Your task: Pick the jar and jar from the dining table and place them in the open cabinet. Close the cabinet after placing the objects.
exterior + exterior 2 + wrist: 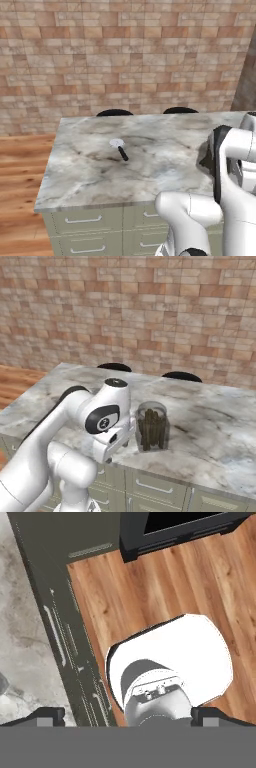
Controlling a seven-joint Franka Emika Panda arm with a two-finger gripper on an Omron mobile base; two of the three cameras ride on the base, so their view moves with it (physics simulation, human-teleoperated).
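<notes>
Glass jar (152, 427) on dining table (210, 426), pincer (127, 714) spread, apart

Small white-headed utensil (120, 149) lies mid dining table (85, 175); two dark stools (114, 112) behind.

Clear glass cylindrical jar (152, 426) holding dark brown upright sticks, standing upright near the front edge of the grey-veined white marble dining table (220, 426); the table is a large rectangular island with sage-green drawer fronts (85, 220) and thin silver handles. The jar rests on the slab, just beside the white arm.
</notes>
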